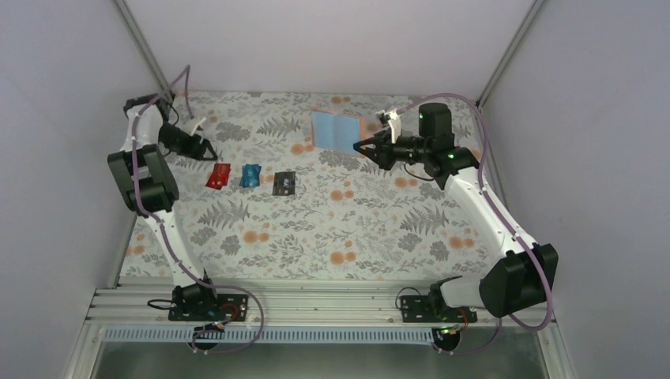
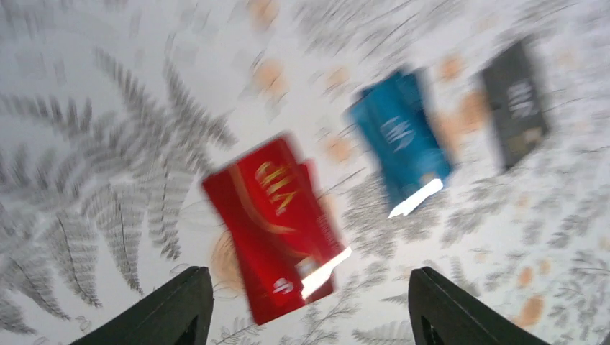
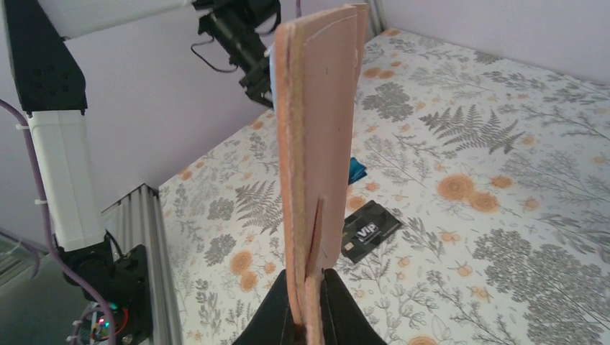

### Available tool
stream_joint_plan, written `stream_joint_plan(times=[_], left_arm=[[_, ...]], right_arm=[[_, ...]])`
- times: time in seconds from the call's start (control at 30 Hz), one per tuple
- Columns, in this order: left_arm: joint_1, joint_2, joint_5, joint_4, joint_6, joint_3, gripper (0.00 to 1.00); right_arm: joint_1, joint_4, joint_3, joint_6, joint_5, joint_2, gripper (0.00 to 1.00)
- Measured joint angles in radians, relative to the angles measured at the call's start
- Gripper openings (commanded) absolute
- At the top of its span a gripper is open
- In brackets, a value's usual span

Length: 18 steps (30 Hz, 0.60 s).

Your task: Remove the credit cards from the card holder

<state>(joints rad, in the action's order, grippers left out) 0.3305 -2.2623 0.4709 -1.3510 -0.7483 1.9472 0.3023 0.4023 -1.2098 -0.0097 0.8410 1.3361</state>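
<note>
- The credit cards (image 1: 250, 175) lie flat in a row on the fern-and-flower patterned table (image 1: 379, 229), left of centre, the colours apart from one another and from the holder.
- From left to right they are two overlapping red cards (image 2: 277, 230), two overlapping blue cards (image 2: 399, 140) and the black card (image 2: 514, 100). The left wrist view is blurred, but all three colours are plain.
- The left gripper (image 2: 309, 277) hangs just over the red cards' end of the row, its jaws wide apart with nothing between them.
- Farther back, right of centre, the card holder (image 3: 316, 144) is pinched by its right edge in the closed right gripper (image 3: 308, 309) and held up on edge, off the table.
- From above, its light blue inside looks bare, though it is too small there to be sure of every pocket.
- Judged from this, the removal looks complete: at least five cards out, none seen in the holder. What seems next is the left gripper going to the holder, open to grasp it.
</note>
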Motion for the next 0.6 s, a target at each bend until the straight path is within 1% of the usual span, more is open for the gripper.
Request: stream_joint_plan(times=[0.1, 0.13, 0.17, 0.2, 0.27, 0.33, 0.4, 0.5, 0.6], left_arm=[[-0.01, 0.132, 0.142, 0.007, -0.002, 0.006, 0.77], [-0.019, 0.183, 0.192, 0.01, -0.008, 0.006, 0.86], [-0.034, 0.247, 0.254, 0.014, -0.014, 0.005, 0.97], [-0.058, 0.315, 0.318, 0.022, -0.023, 0.003, 1.0], [-0.126, 0.447, 0.438, 0.05, -0.026, -0.006, 1.0], [-0.219, 0.568, 0.547, 0.1, -0.01, -0.039, 1.0], [-0.32, 0.656, 0.635, 0.153, 0.021, -0.08, 1.0], [-0.421, 0.703, 0.724, 0.212, 0.077, -0.123, 1.0], [-0.482, 0.683, 0.74, 0.269, 0.137, -0.15, 1.0]], right_arm=[[0.0, -0.001, 0.0, 0.0, 0.035, 0.0, 0.04], [0.0, -0.001, 0.0, 0.001, 0.048, -0.001, 0.04], [0.0, -0.002, 0.0, 0.001, 0.058, -0.002, 0.04], [0.0, -0.004, 0.0, 0.003, 0.076, -0.004, 0.04], [0.0, -0.016, 0.0, 0.009, 0.106, -0.01, 0.04], [0.0, -0.039, 0.0, 0.026, 0.138, -0.018, 0.04], [0.002, -0.062, 0.0, 0.04, 0.164, -0.028, 0.04], [0.007, -0.098, 0.0, 0.061, 0.206, -0.046, 0.04], [0.013, -0.118, 0.0, 0.069, 0.244, -0.061, 0.04]])
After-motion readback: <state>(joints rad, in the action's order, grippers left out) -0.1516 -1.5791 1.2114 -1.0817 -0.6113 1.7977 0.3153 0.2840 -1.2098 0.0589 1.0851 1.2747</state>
